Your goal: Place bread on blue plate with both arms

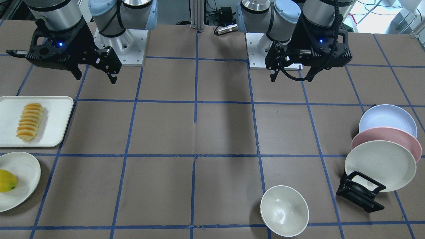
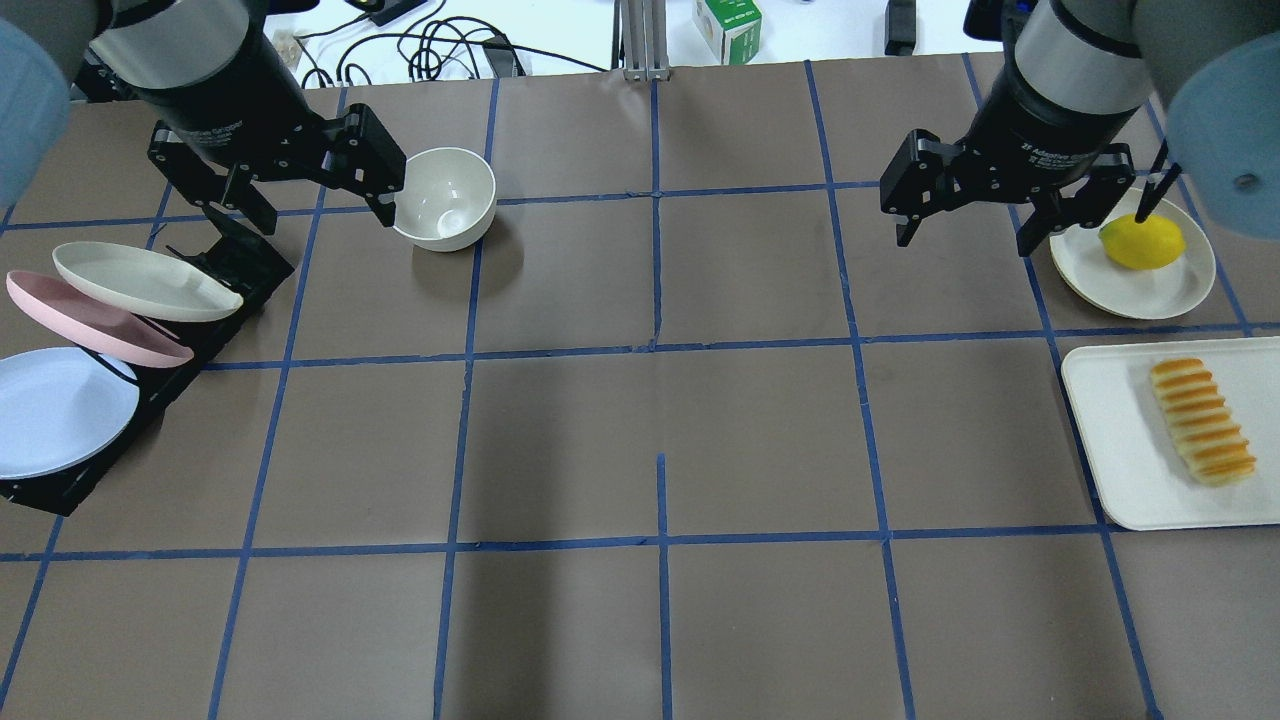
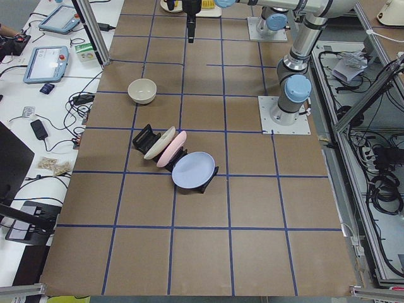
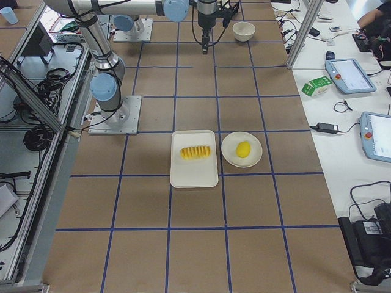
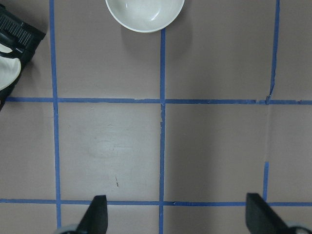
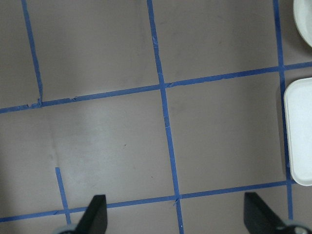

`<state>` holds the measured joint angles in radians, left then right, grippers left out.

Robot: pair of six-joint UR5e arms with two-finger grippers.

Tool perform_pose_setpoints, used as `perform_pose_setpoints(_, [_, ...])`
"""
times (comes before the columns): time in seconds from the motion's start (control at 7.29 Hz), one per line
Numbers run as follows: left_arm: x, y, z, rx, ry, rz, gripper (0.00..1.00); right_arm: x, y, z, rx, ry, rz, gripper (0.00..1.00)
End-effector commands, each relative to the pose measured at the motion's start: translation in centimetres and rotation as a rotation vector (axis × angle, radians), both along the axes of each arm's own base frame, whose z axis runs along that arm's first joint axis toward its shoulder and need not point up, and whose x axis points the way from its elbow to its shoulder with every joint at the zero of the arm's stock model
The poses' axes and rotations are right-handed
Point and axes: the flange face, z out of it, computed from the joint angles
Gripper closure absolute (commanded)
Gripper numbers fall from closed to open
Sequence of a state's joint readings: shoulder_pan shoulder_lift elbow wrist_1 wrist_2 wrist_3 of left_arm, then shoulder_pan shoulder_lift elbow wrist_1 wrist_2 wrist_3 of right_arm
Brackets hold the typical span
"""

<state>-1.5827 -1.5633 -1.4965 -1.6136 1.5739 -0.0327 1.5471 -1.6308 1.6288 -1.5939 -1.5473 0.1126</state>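
Note:
The bread (image 1: 30, 121), a ridged orange-yellow loaf, lies on a white tray (image 1: 56, 126) at the table's right end; it also shows in the overhead view (image 2: 1202, 420). The blue plate (image 1: 387, 120) leans in a black rack at the left end, behind a pink and a cream plate, and shows in the overhead view too (image 2: 55, 410). My left gripper (image 2: 325, 215) is open and empty, high over the table near the bowl and the rack. My right gripper (image 2: 962, 243) is open and empty, high over the table beside the fruit plate, well short of the bread.
A white bowl (image 2: 445, 197) stands next to my left gripper. A yellow fruit (image 2: 1141, 241) lies on a cream plate beyond the tray. The pink plate (image 1: 408, 141) and the cream plate (image 1: 380, 165) lean in the black rack (image 1: 360, 194) in front of the blue one.

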Motion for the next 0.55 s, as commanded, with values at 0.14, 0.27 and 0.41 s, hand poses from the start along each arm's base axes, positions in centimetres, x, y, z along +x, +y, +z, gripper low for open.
perform_pose_setpoints(0.14, [-0.1, 0.0, 0.0, -0.001, 0.000, -0.009, 0.00, -0.1, 0.0, -0.1, 0.004, 0.007, -0.002, 0.00])
perform_pose_setpoints(0.27, [0.0, 0.7, 0.6, -0.013, -0.001, -0.030, 0.00, -0.1, 0.0, 0.0, 0.002, 0.008, -0.002, 0.00])
perform_pose_setpoints(0.41, [0.5, 1.2, 1.1, -0.007, -0.006, -0.065, 0.00, -0.1, 0.0, -0.1, 0.004, 0.010, -0.002, 0.00])
